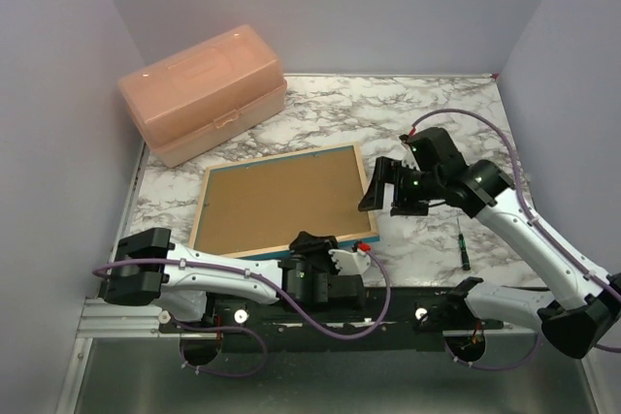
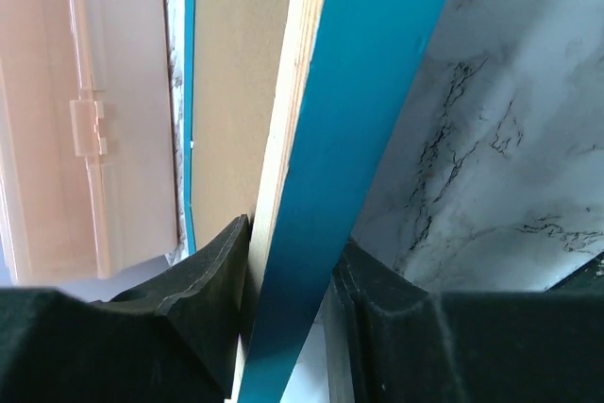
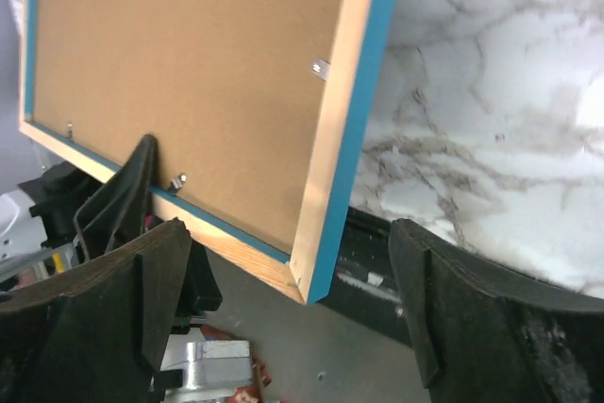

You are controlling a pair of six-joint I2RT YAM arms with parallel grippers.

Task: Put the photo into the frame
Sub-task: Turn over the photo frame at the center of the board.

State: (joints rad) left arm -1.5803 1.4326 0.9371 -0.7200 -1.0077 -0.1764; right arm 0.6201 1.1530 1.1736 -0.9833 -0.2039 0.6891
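Note:
The frame (image 1: pixel 367 196) is wood face up, its near side held up off the marble table, a brown backing board (image 1: pixel 281 206) filling it. My left gripper (image 1: pixel 315 257) is shut on the frame's near rail; in the left wrist view the blue and wood rail (image 2: pixel 321 167) runs between the two pads (image 2: pixel 212 280). My right gripper (image 1: pixel 386 186) is open and empty, just right of the frame's right rail. In the right wrist view the frame's near right corner (image 3: pixel 321 271) sits between the spread fingers (image 3: pixel 444 309) without touching them. The photo is not in view.
A pink plastic box (image 1: pixel 202 92) stands at the back left, beyond the frame. A small screwdriver (image 1: pixel 462 244) lies on the table to the right. Small metal clips (image 3: pixel 321 67) sit on the backing board's edge. Walls close in the left, back and right.

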